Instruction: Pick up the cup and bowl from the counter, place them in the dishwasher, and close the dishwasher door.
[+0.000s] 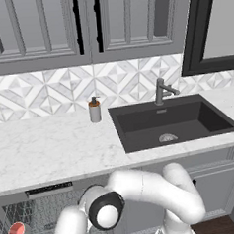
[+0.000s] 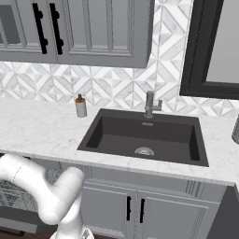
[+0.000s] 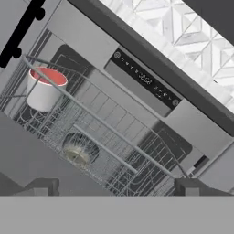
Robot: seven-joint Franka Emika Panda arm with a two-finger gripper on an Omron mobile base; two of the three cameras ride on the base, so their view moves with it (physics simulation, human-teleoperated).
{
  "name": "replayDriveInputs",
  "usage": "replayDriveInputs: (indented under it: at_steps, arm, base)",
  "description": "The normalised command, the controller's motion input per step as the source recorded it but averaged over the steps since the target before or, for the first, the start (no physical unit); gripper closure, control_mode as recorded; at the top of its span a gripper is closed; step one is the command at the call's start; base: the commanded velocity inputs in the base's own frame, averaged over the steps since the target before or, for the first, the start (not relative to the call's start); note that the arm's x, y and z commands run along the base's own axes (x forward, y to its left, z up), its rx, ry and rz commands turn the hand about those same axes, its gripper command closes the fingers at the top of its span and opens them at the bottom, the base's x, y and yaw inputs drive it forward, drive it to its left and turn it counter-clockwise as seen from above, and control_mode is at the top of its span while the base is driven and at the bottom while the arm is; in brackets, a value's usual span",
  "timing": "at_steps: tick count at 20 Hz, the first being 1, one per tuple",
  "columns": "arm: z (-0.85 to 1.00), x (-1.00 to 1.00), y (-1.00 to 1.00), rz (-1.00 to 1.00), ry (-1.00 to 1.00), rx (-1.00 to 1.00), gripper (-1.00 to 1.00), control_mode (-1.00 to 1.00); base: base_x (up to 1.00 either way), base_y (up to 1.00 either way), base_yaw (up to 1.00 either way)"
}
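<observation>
left base view: bare white marble countertop (image 1: 52,148) with soap dispenser (image 1: 94,109) beside dark sink (image 1: 171,122); cup (image 1: 17,231) already down in dishwasher (image 1: 41,213) rack, far left.

right base view: arm bent low toward open rack (image 2: 14,196).

hand view: claw (image 3: 114,189) spread wide, holding nothing; cup (image 3: 44,88) upright and bowl (image 3: 80,148) seated in rack. judged: both loaded, only dishwasher door (image 3: 27,162) left to shut.

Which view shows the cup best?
Hand view: the cup stands whole in the dishwasher rack, white wall and red inside both plain. Left base view catches just its red inside at the lower left corner, through the wires.
</observation>
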Motion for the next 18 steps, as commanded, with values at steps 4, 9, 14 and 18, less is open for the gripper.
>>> replayDriveInputs:
  at_steps: [4,9,14,18]
  arm:
    - [-0.68,0.28,0.00,0.00,-0.18,0.18,-1.00,-1.00]
    - [-0.62,0.22,-0.01,0.00,-0.05,0.36,-1.00,-1.00]
    - [-0.54,0.09,0.22,0.00,0.11,0.12,-1.00,-1.00]
    - [-1.00,0.34,0.27,0.00,0.08,0.12,-1.00,-1.00]
  base:
    - [0.00,0.00,0.00]
    - [0.00,0.00,0.00]
    - [0.00,0.00,0.00]
    - [0.00,0.00,0.00]
